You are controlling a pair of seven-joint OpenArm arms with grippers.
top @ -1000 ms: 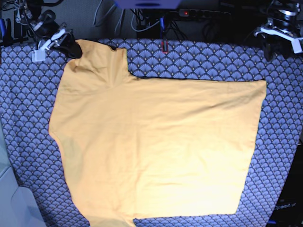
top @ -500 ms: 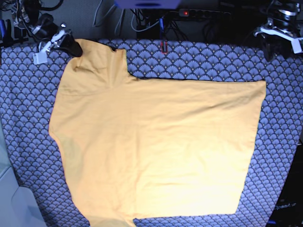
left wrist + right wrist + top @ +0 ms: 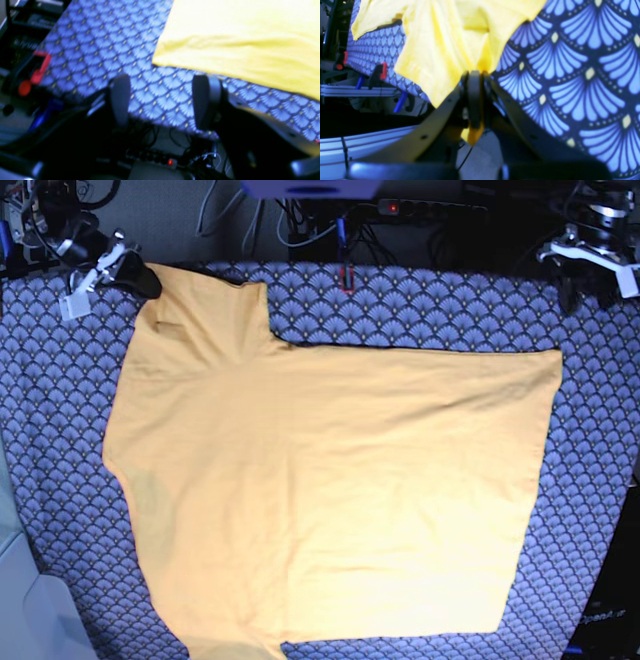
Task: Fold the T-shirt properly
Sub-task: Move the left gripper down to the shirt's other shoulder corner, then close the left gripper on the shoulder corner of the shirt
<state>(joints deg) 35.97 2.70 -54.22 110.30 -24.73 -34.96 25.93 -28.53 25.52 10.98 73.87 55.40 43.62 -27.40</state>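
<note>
Yellow-orange T-shirt [image 3: 330, 490] lay flat across the patterned surface [image 3: 420, 305], long axis running left to right in the base view, its lower edge cut off by the frame, right tool [image 3: 475, 75] pinched a sleeve corner, left tool [image 3: 161, 100] spread, clear of the cloth, wrist views blurred

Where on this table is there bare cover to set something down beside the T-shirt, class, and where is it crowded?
Bare table cover runs along the far edge, between the sleeve and the left gripper, which hangs open. Narrower strips border the T-shirt on either side, toward the table's ends. The far corner is crowded where the right gripper pinches the sleeve corner.
</note>
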